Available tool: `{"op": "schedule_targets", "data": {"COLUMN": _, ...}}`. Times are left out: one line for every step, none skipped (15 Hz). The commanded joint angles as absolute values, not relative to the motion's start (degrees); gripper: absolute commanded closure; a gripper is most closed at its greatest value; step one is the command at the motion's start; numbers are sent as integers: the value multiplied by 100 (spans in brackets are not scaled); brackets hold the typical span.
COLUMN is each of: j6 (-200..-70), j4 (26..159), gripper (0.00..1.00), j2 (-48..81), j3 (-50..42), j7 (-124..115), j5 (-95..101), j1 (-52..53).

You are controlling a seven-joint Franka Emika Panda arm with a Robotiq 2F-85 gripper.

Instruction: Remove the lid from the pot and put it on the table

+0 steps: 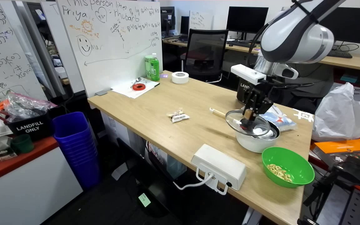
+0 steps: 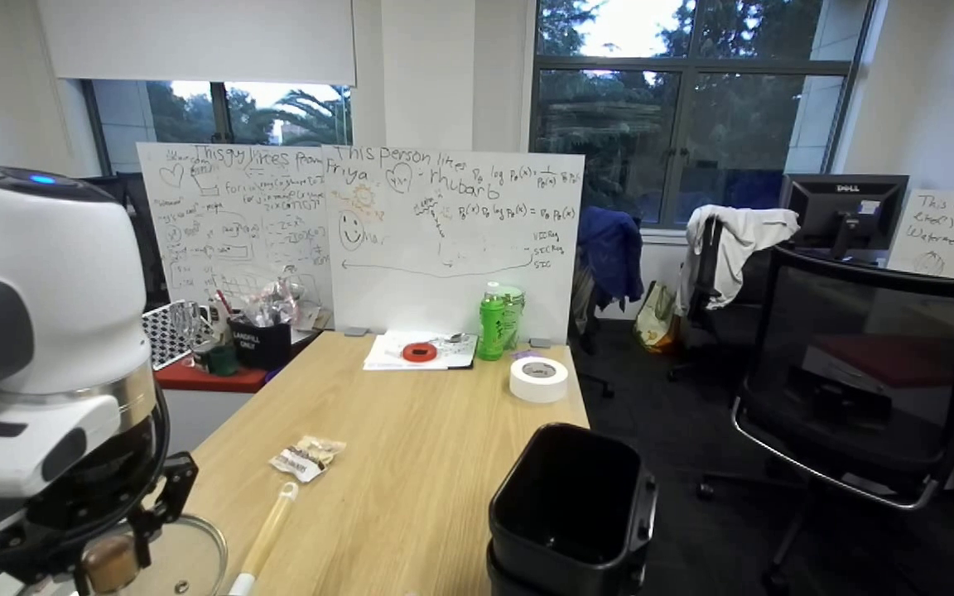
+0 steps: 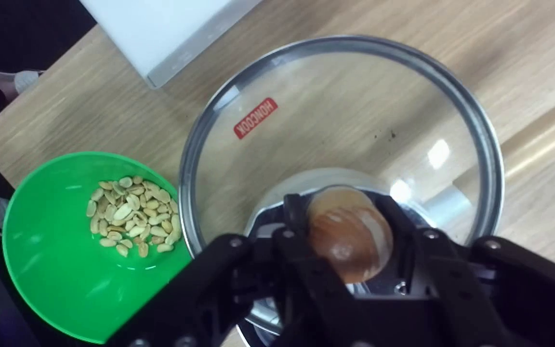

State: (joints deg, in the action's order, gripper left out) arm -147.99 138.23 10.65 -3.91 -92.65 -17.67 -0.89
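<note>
My gripper (image 1: pixel 247 118) is shut on the brown wooden knob of the lid, also seen in the wrist view (image 3: pixel 345 217). The lid (image 1: pixel 233 120) is round clear glass with a metal rim; it shows in an exterior view (image 2: pixel 195 550) and the wrist view (image 3: pixel 354 91). It hangs slightly tilted above the pot (image 1: pixel 252 144), shifted to one side, so bare table shows through much of the glass. I cannot tell whether its low edge touches the pot. The pot's pale wall shows through the glass (image 3: pixel 301 183). The table (image 1: pixel 142 115) has a light wood top.
A green bowl (image 1: pixel 303 175) with peanuts stands close to the pot. A white box (image 1: pixel 219 165) sits on the table edge. A pale handle (image 1: pixel 219 113) sticks out beside the lid. A snack packet (image 1: pixel 179 117), a blue-white bag (image 1: pixel 280 120) and a black bin (image 2: pixel 572 513) stand around.
</note>
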Motion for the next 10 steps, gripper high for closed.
{"op": "schedule_targets", "data": {"j6": -14486, "j4": 13576, "gripper": 84, "j2": 1070, "j3": -194, "j7": -8831, "j5": -1843, "j1": -27}}
{"op": "schedule_targets", "data": {"j6": -14399, "j4": 13496, "gripper": 84, "j2": 1089, "j3": -117, "j7": -8709, "j5": -1881, "j1": 12}}
{"op": "schedule_targets", "data": {"j6": -14322, "j4": 13421, "gripper": 84, "j2": 1103, "j3": -54, "j7": -8615, "j5": -1896, "j1": 51}}
{"op": "schedule_targets", "data": {"j6": -14213, "j4": 13324, "gripper": 84, "j2": 1137, "j3": 11, "j7": -8497, "j5": -1913, "j1": 85}}
{"op": "schedule_targets", "data": {"j6": -14151, "j4": 13213, "gripper": 84, "j2": 1206, "j3": 63, "j7": -8395, "j5": -1929, "j1": 115}}
{"op": "schedule_targets", "data": {"j6": -14127, "j4": 13089, "gripper": 84, "j2": 1293, "j3": 106, "j7": -8321, "j5": -1960, "j1": 142}}
{"op": "schedule_targets", "data": {"j6": -14042, "j4": 12920, "gripper": 84, "j2": 1413, "j3": 143, "j7": -8246, "j5": -2008, "j1": 157}}
{"op": "schedule_targets", "data": {"j6": -14013, "j4": 12774, "gripper": 84, "j2": 1522, "j3": 182, "j7": -8137, "j5": -2080, "j1": 160}}
{"op": "schedule_targets", "data": {"j6": -13917, "j4": 12611, "gripper": 84, "j2": 1649, "j3": 206, "j7": -8063, "j5": -2132, "j1": 157}}
{"op": "schedule_targets", "data": {"j6": -13842, "j4": 12447, "gripper": 84, "j2": 1783, "j3": 231, "j7": -7950, "j5": -2201, "j1": 147}}
